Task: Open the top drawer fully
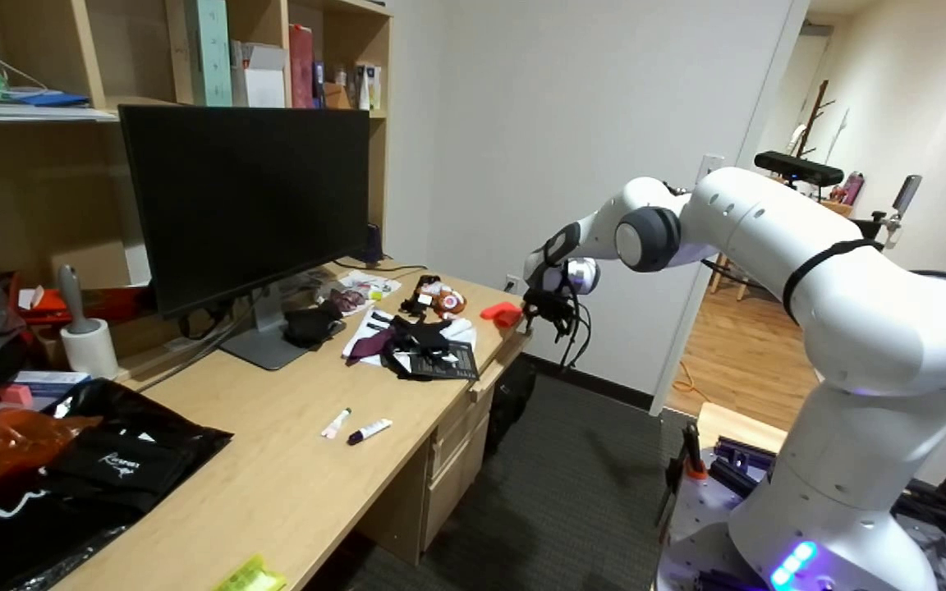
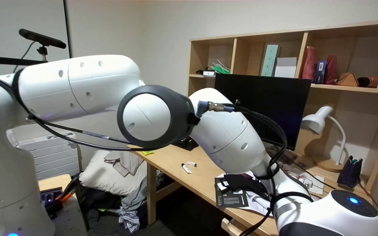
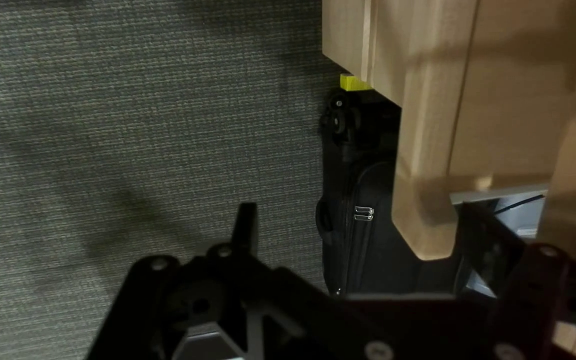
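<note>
The top drawer (image 1: pixel 499 367) is partly pulled out under the desk's right end in an exterior view, and a corner of the drawer (image 2: pixel 231 227) also shows at the bottom of an exterior view. Seen from above in the wrist view, the pale drawer front (image 3: pixel 425 150) stands away from the desk edge with a gap behind it. My gripper (image 3: pixel 360 220) is wide open around the end of this panel. One of its fingers (image 3: pixel 246 227) is well outside the front; the opposite one is on the inner side, where contact is unclear. The gripper (image 1: pixel 545 316) looks dark and tangled with cables.
Deeper drawer fronts (image 1: pixel 458 476) lie below. A black suitcase (image 3: pixel 363 240) stands on the carpet beside the drawers. On the desk (image 1: pixel 276 435), near the arm, lie a red item (image 1: pixel 502 313) and dark cloths (image 1: pixel 420 336). A monitor (image 1: pixel 251 197) stands farther back.
</note>
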Tool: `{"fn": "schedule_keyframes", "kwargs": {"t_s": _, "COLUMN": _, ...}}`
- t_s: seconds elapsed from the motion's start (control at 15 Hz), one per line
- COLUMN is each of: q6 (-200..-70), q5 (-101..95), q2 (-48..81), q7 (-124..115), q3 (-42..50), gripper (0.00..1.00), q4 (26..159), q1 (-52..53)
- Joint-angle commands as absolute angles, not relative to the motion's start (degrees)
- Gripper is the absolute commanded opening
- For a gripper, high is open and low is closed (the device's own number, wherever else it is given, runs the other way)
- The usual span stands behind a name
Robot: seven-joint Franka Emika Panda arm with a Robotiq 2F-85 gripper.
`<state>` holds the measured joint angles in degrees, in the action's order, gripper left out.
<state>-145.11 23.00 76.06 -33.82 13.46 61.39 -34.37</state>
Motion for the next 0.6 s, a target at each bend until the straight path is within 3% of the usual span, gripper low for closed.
{"fn": "schedule_keyframes", "kwargs": {"t_s": 0.0, "q6": -141.1, "q5": 22.5, "q2": 75.6, "q7": -33.8, "q3": 14.4, "gripper": 1.0, "q4": 62.4, "q1": -35.5}}
{"fn": "schedule_keyframes", "kwargs": {"t_s": 0.53, "q6": -132.4, "q5": 25.3, "q2": 69.7, "q7": -30.7, "q3": 15.6, "gripper": 1.0, "q4": 67.4, "q1": -40.8}}
